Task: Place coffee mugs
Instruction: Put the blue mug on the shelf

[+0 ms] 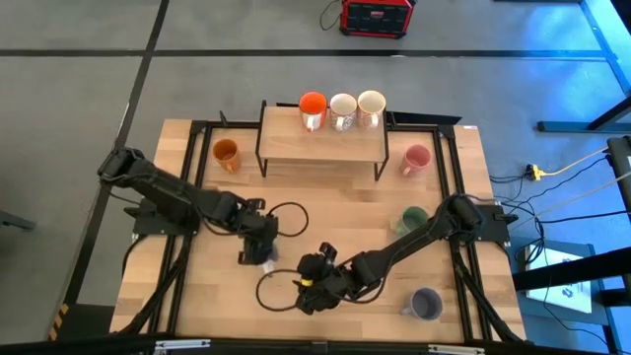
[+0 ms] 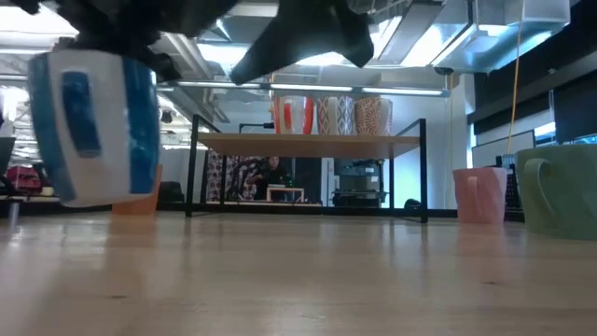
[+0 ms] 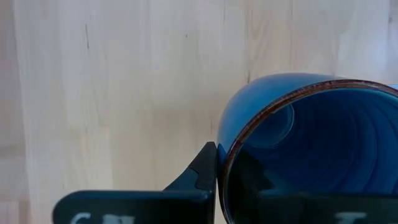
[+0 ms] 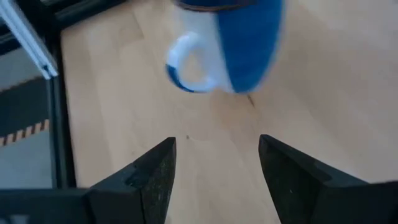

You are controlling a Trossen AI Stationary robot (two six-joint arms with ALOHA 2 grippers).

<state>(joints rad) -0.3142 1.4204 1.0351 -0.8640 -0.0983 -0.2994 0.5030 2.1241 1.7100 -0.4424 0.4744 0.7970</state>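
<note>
Hidden almost wholly in the high view under the left gripper (image 1: 258,248): the glossy blue-and-white handled mug (image 2: 96,126), only a sliver of blue showing at the fingers, well in front of the black-framed wooden shelf (image 1: 320,148). Clamped by the rim, one dark finger (image 3: 200,174) outside the wall, the other lost inside the blue bowl; lifted just clear of the pale wooden table (image 1: 345,192) in the low view, top edge cut off by dark arm parts. Blurred in the right wrist view, upper rim cropped, white handle loop plain. Right gripper (image 4: 214,174) well above the boards just beside that mug, farther from the shelf, fingers spread wide and holding nothing. On the shelf top, side by side: red-orange glossy mug (image 1: 313,106), patterned cream mug (image 1: 342,108), second cream mug (image 1: 371,105); patterns hard to make out. Amber orange mug (image 1: 226,153) just off the shelf's left end; pink mug (image 1: 416,159) off its right end. Green mug (image 1: 413,220) in front of the pink one, partly cut off at the frame edge in the low view. Lavender mug (image 1: 425,303) near the front right corner, farthest from the shelf. Open boards directly before the shelf, between its legs and the two grippers; black cables looped there. Table edges ringed by black frame rails.
</note>
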